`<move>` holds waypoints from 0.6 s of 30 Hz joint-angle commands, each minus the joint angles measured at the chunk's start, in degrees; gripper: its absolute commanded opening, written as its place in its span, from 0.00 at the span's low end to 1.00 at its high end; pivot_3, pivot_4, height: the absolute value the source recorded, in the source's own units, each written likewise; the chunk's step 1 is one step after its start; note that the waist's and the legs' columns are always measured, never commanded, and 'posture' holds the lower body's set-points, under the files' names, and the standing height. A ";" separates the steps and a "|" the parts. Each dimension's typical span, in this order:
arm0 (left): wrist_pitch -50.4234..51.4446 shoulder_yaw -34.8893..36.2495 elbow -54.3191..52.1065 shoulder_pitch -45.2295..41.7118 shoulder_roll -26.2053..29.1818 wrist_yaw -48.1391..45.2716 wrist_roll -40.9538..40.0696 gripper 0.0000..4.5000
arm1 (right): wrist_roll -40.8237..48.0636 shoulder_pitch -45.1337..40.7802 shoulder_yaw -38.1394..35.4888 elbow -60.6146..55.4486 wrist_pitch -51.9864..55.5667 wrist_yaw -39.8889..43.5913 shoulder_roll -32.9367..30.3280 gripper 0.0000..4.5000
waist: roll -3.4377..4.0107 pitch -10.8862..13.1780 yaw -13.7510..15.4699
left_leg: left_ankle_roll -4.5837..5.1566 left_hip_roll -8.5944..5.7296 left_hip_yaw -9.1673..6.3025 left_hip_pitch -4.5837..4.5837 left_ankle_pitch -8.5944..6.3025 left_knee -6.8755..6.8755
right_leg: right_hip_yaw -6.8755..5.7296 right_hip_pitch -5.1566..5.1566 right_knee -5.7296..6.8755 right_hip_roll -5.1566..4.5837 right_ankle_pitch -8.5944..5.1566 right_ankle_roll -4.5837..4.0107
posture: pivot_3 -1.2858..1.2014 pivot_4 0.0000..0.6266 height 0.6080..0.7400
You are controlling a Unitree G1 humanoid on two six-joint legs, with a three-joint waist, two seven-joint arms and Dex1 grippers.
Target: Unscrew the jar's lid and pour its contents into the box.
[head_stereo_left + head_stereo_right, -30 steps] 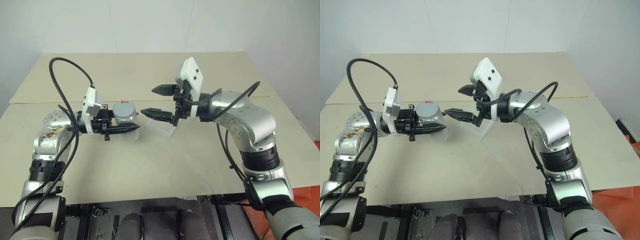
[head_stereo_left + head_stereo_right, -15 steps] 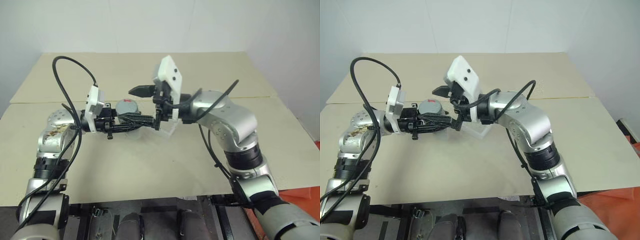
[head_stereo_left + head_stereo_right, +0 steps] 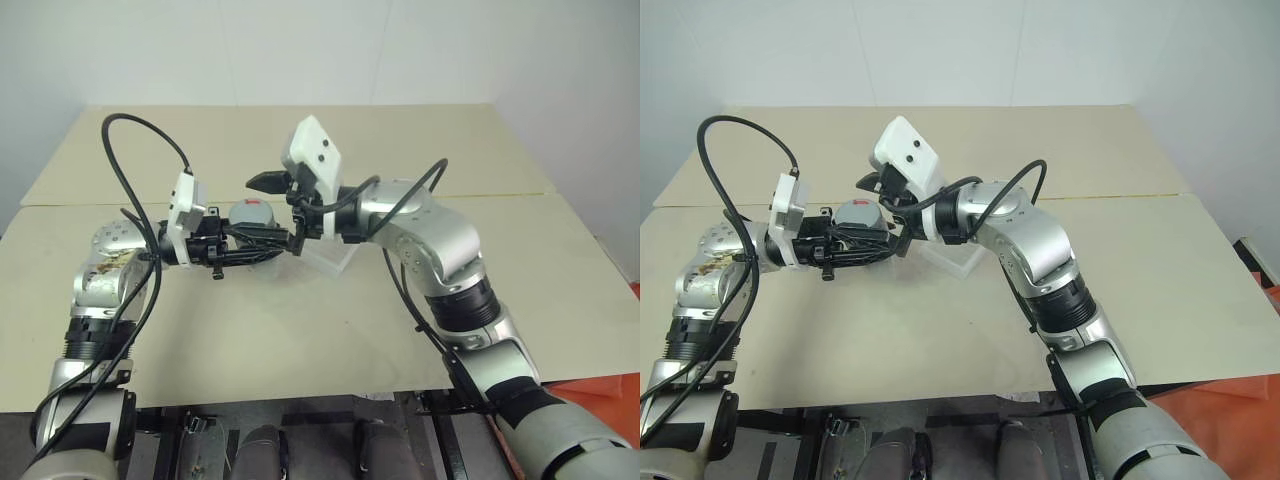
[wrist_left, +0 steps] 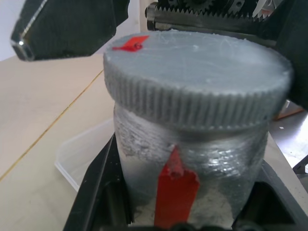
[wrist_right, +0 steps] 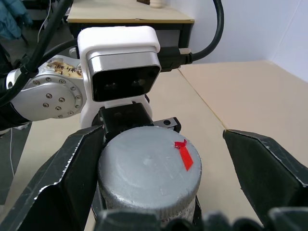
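The silver jar (image 4: 202,159), with a red stripe down its side, is held upright above the table with my left gripper (image 3: 266,243) shut on its body. Its ribbed grey lid (image 5: 149,166) sits on top and bears a small red mark. My right gripper (image 3: 256,210) reaches in from the right and stands open, one finger on each side of the lid (image 3: 255,212). In the right wrist view the finger (image 5: 62,178) on one side lies close against the lid's rim, while the other (image 5: 269,168) stands apart. The clear plastic box (image 3: 331,258) rests on the table, below the right gripper.
The beige table (image 3: 300,330) has a seam running across it behind the arms. A black cable (image 3: 140,150) loops up from my left wrist. Something red (image 3: 610,385) lies past the table's front right corner.
My right gripper has moved left, away from above the box, and now straddles the jar's lid, still open. The left gripper has kept the jar in place.
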 commanded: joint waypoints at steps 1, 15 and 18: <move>-0.45 1.36 -2.35 -0.21 1.26 -0.34 -0.95 0.43 | -0.72 -0.97 -1.33 -0.54 -1.81 0.24 -0.52 0.99 | 0.00 0.00 0.02 | 0.00 0.00 0.00 0.00 0.00 0.00 | 0.00 0.00 0.00 0.00 0.00 0.00 | 0.52 0.24 1.00; -0.30 1.14 -2.41 -0.45 1.68 -0.48 -1.25 0.43 | -0.32 0.85 -2.93 -2.64 -1.18 0.67 -4.14 0.99 | 0.00 0.00 0.03 | 0.00 0.00 0.00 0.00 0.00 0.00 | 0.00 0.00 0.00 0.00 0.00 0.00 | 0.52 0.24 1.00; -0.26 1.12 -2.44 -0.45 1.70 -0.53 -1.28 0.43 | -0.17 1.13 -3.17 -2.93 -1.07 0.62 -4.76 0.99 | 0.00 0.00 0.01 | 0.00 0.00 0.00 0.00 0.00 0.00 | 0.00 0.00 0.00 0.00 0.00 0.00 | 0.52 0.24 1.00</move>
